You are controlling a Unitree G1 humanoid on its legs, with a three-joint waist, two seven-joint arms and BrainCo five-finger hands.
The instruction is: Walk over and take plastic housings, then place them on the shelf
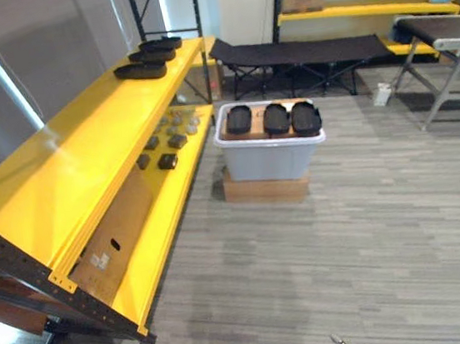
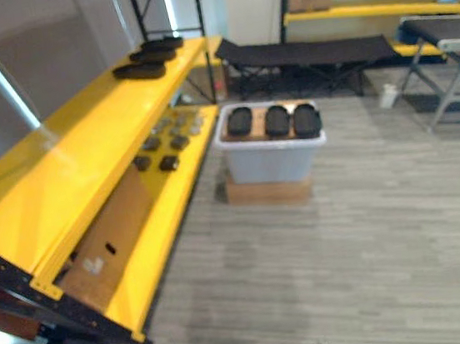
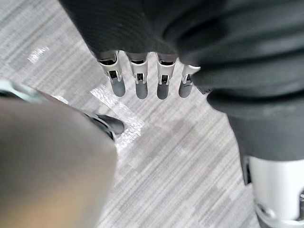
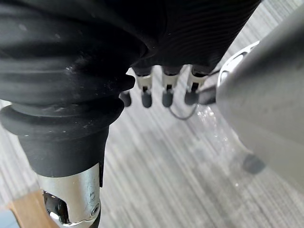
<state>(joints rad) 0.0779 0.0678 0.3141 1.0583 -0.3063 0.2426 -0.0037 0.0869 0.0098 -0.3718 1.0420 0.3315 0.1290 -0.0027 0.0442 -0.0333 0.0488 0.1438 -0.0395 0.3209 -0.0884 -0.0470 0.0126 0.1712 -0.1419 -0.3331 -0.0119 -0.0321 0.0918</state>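
Left eye view: three black plastic housings (image 1: 276, 119) are seen side by side on a brown board (image 1: 255, 134) laid across one pale bin (image 1: 267, 163). The bin is set on one low brown box (image 1: 266, 190), out on the floor (image 1: 371, 230), well apart from the robot. Three more shelved housings (image 1: 149, 58) are laid in a row at the far end of the upper tier of the yellow shelf (image 1: 78, 165) on the left. On its lower tier several small dark parts (image 1: 167, 142) are scattered, too small to be counted surely, with one cardboard sheet (image 1: 112, 237) nearer. One black cot (image 1: 299, 50) is placed beyond the bin.

Hands: the left hand (image 3: 141, 80) is hung over the floor with fingers straight, nothing held. The right hand (image 4: 167, 92) is likewise relaxed and empty.

Step judged: the walk to the bin is not yet made.

Risks noted:
- The bin, perched on the box, could be bumped by a leg on approach, and the housings could be slid off the board.
- A housing caught by its rim alone may be dropped in carrying.
- The shelf edge could be struck if the turn left is cut close.
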